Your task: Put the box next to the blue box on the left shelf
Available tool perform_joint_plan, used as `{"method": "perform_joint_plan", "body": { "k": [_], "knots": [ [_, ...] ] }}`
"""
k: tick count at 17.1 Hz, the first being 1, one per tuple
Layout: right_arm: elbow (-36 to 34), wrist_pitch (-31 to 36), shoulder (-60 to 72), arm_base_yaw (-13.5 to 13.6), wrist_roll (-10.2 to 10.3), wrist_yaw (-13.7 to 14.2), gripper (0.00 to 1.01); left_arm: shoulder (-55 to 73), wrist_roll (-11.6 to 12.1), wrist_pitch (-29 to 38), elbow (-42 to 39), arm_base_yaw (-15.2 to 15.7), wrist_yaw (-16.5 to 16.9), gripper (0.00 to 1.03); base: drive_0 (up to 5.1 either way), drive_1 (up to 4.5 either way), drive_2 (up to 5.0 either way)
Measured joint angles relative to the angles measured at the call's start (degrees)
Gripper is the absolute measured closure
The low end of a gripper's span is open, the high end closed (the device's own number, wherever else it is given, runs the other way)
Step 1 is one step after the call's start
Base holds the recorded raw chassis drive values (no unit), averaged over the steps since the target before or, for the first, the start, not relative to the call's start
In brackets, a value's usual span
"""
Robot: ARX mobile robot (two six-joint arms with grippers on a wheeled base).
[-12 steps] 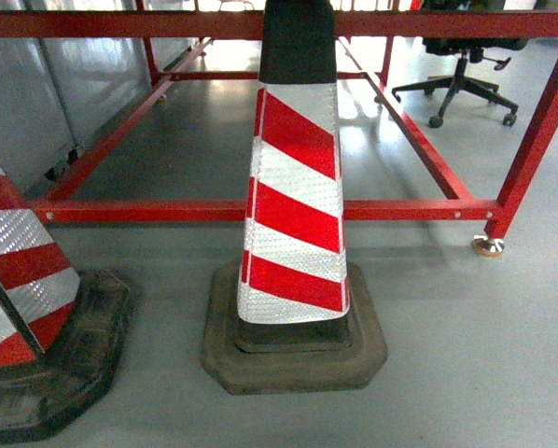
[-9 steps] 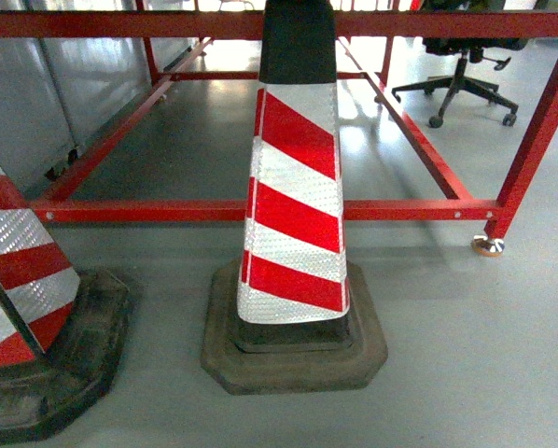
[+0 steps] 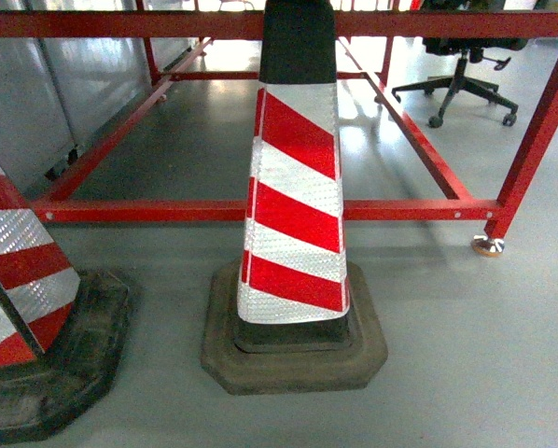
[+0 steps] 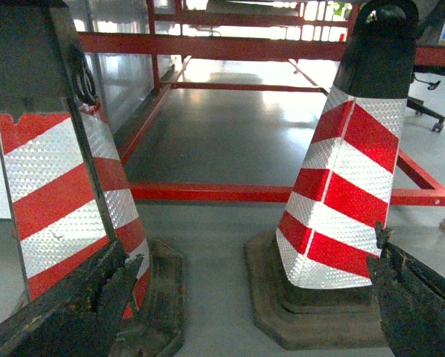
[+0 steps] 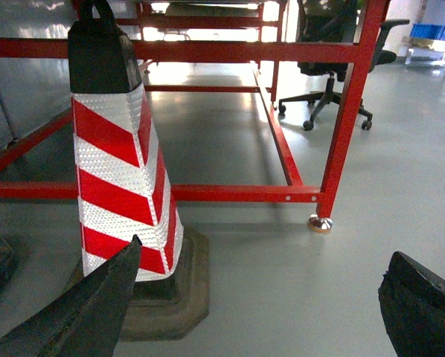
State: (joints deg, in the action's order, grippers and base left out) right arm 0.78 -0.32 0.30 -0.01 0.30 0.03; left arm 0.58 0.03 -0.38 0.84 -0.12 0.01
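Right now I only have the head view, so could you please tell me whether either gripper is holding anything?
Observer: No. The left gripper is open and empty in its wrist view.
Operator: And the right one, please?
Observer: The right gripper is open too, with nothing between its fingers.
Operator: What tops the middle cone?
Observer: The cone ends in a black cap with a loop handle.

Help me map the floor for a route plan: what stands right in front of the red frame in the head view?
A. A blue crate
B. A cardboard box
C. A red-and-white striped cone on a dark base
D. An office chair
C: the striped cone stands on its dark base in front of the red frame; the office chair sits far behind.
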Motion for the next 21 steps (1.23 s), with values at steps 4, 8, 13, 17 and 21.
{"method": "perform_joint_plan", "body": {
  "k": [4, 8, 13, 17, 21],
  "knots": [
    [0.0, 0.0, 0.0, 0.0, 0.0, 0.0, 0.03, 0.0, 0.0, 0.0, 0.0, 0.0, 0.0, 0.05, 0.0, 0.00, 0.0],
    [0.0, 0.0, 0.0, 0.0, 0.0, 0.0, 0.03, 0.0, 0.0, 0.0, 0.0, 0.0, 0.0, 0.05, 0.0, 0.00, 0.0],
    [0.0, 0.0, 0.0, 0.0, 0.0, -0.1, 0.03, 0.0, 0.0, 0.0, 0.0, 0.0, -0.1, 0.05, 0.0, 0.00, 0.0],
    [0.0, 0.0, 0.0, 0.0, 0.0, 0.0, 0.03, 0.0, 0.0, 0.0, 0.0, 0.0, 0.0, 0.05, 0.0, 0.00, 0.0],
    [0.0, 0.0, 0.0, 0.0, 0.0, -0.1, 0.03, 0.0, 0.0, 0.0, 0.0, 0.0, 0.0, 0.05, 0.0, 0.00, 0.0]
  ]
}}
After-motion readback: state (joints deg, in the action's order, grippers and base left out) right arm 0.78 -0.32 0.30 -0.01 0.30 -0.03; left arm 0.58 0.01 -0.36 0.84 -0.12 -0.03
